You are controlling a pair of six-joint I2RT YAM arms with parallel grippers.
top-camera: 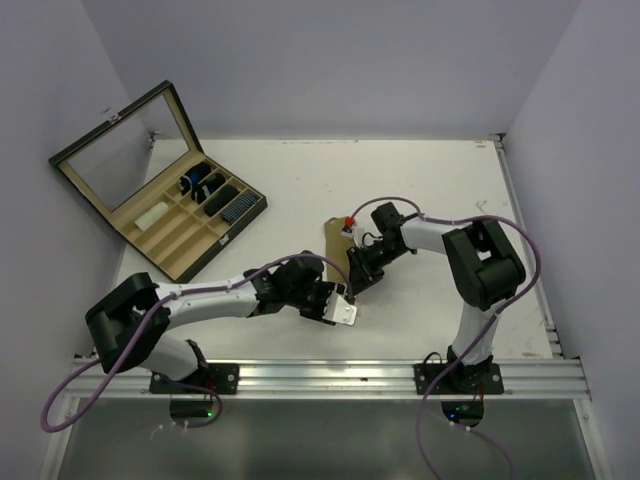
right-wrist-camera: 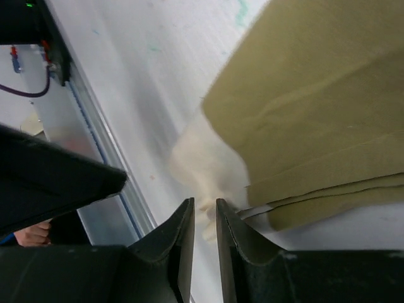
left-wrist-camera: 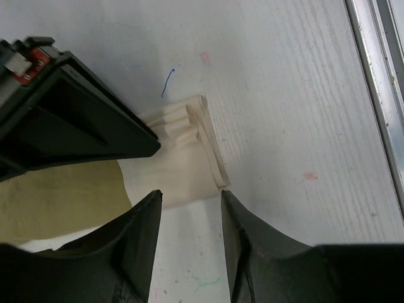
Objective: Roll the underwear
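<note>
Olive fabric underwear with cream waistband flat on white worktop, likely limp, light; right gripper closing on bunched band, left gripper apart astride its thick edge, judged best hold.

The underwear lies on the white counter: olive cloth folded in flat layers (edges stacked), its cream end bunched into small ridges toward the near edge.
</note>
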